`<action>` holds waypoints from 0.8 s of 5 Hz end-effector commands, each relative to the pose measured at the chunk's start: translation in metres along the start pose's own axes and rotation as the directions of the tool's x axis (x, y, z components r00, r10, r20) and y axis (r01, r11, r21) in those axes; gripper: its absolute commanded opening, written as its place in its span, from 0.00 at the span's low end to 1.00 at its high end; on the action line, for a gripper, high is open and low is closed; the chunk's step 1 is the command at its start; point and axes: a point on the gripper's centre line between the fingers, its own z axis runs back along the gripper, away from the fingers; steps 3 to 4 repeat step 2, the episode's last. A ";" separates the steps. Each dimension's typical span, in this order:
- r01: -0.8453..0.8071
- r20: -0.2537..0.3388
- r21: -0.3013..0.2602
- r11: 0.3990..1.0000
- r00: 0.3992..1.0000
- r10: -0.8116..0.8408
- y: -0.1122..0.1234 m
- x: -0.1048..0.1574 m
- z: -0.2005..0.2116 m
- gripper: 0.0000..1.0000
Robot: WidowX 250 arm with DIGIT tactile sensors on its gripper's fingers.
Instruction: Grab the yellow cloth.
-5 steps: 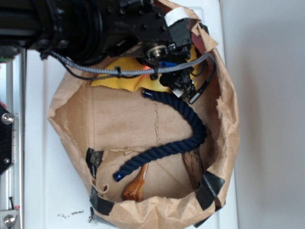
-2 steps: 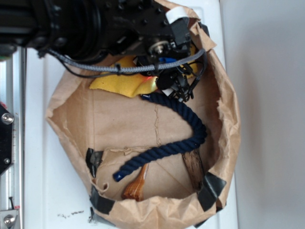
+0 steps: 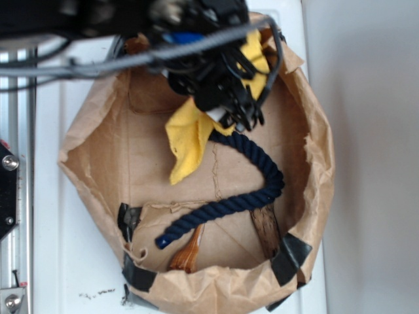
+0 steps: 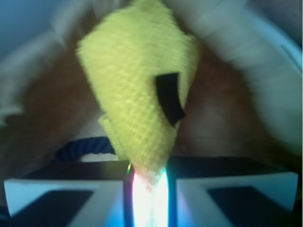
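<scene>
Lifted clear of its earlier corner, the yellow cloth [image 4: 137,90] now dangles over the paper bag [image 3: 314,170]. Gripper [image 4: 147,189] clamps its edge beside the navy rope [image 3: 258,167].

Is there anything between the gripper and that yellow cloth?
Nothing. In the wrist view the gripper is shut on the yellow cloth, pinching one corner directly.

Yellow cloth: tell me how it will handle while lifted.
Probably floppy: the yellow cloth droops in a loose fold below the hand. Likely light, since a pinched corner carries it. Its fuzzy weave probably resists slipping, though it may swing.
</scene>
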 end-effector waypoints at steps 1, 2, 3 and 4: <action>0.017 0.109 -0.081 0.997 0.994 -0.008 -0.007 0.003 0.064 0.00; 0.029 0.128 -0.078 0.996 0.992 -0.019 -0.007 0.001 0.063 0.00; 0.029 0.128 -0.078 0.996 0.992 -0.019 -0.007 0.001 0.063 0.00; 0.029 0.128 -0.078 0.996 0.992 -0.019 -0.007 0.001 0.063 0.00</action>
